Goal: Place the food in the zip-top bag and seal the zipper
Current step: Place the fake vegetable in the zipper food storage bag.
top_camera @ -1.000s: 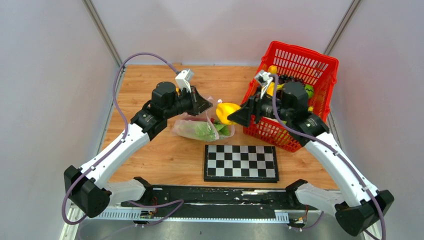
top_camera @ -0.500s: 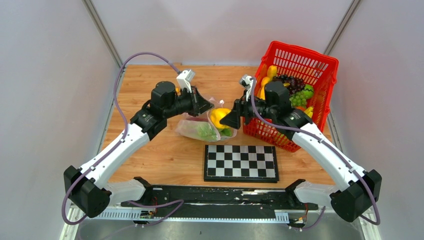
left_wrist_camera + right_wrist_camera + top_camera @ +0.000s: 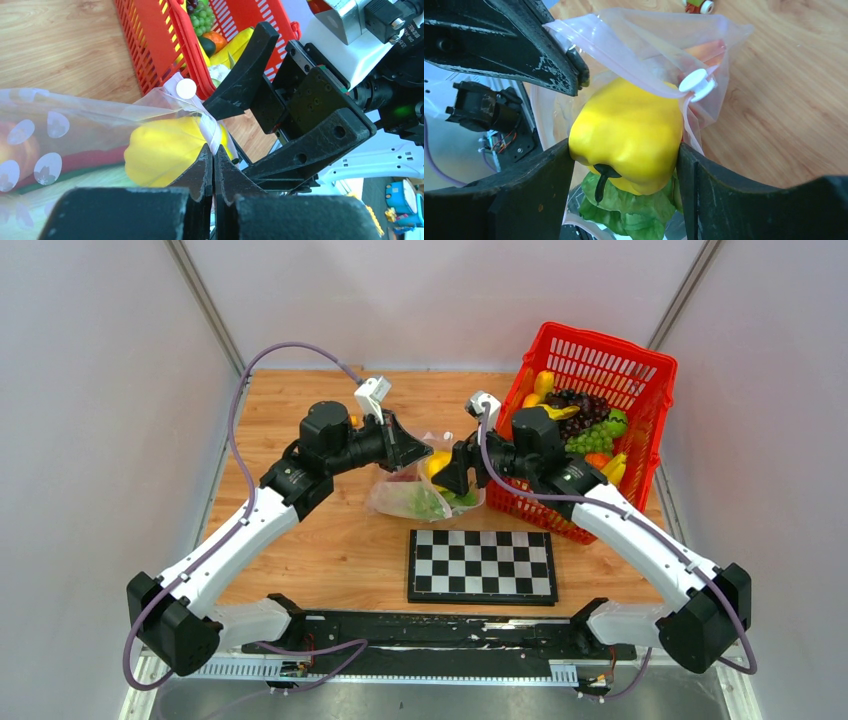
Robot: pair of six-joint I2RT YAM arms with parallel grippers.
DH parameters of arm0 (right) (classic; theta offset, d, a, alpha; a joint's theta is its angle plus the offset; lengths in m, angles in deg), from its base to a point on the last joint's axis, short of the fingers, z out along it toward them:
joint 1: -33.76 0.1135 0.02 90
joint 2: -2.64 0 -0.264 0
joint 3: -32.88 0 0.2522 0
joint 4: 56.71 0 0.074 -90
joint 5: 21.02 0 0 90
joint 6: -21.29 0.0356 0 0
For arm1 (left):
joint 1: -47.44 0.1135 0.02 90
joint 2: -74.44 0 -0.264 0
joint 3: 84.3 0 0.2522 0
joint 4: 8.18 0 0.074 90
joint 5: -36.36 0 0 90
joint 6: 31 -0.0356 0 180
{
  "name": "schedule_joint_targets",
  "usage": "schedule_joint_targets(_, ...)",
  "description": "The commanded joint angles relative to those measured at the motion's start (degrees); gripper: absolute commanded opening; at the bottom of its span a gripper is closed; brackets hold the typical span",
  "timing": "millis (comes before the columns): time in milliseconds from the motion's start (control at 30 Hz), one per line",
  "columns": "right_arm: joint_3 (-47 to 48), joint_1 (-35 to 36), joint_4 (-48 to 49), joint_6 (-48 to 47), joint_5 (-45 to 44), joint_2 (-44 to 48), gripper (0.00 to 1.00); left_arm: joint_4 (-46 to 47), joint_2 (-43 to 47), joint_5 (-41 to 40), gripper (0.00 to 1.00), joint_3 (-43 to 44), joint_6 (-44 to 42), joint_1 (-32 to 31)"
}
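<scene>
Pepper [image 3: 629, 132] in R gripper [image 3: 625, 152], prob. inside bag [image 3: 649, 42]

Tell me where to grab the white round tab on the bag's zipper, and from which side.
Pinch the white round tab across its flat faces, coming from the far side of the table: it juts past the end of the zipper with bare wood beyond. The left gripper pinches the rim of the zip-top bag opposite; the right gripper should probably release the yellow pepper first.
</scene>
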Motion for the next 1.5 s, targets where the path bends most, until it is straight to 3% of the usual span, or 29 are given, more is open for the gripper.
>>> schedule_joint_targets(0,-1.4,0.26,6.25,0.25,-4.07,3.73,0.74,4.07,2.55,0.33,0.0,3.37,0.4,0.16)
schedule_joint_targets(333,-2.15,0.25,2.93,0.02,-0.34,3.46,0.82,3.9,1.85,-0.52,0.0,3.43,0.55,0.16)
schedule_joint_targets(633,-0.72,0.26,2.33,-0.29,2.27,1.27,0.48,3.63,1.81,-1.21,0.0,3.45,0.4,0.16)
schedule_joint_targets(733,-0.38,0.25,2.04,0.16,2.6,1.62,0.45,2.51,1.5,-2.42,0.0,3.59,0.33,0.16)
schedule_joint_targets(867,0.11,0.22,1.85,0.27,1.6,5.45,0.49,0.52,1.04,-4.74,0.0,3.9,-0.23,0.17)
schedule_joint_targets(1033,0.37,0.22,-1.36,-2.65,-4.72,12.79,0.53,-0.68,0.83,-7.03,0.0,3.73,-0.69,0.16)
schedule_joint_targets(1200,-0.08,-0.36,-6.85,-3.88,-22.43,16.5,0.51,-0.44,0.83,-7.49,0.0,3.49,-0.57,0.25)
schedule_joint_targets(1300,1.22,-4.49,-11.7,-0.59,-30.88,14.39,0.45,-0.15,0.71,-7.4,0.0,3.34,-0.3,0.24)
schedule_joint_targets(1467,4.19,-16.97,-17.03,4.14,-17.02,6.5,0.4,0.08,0.98,-7.13,0.0,2.96,0.06,0.2)
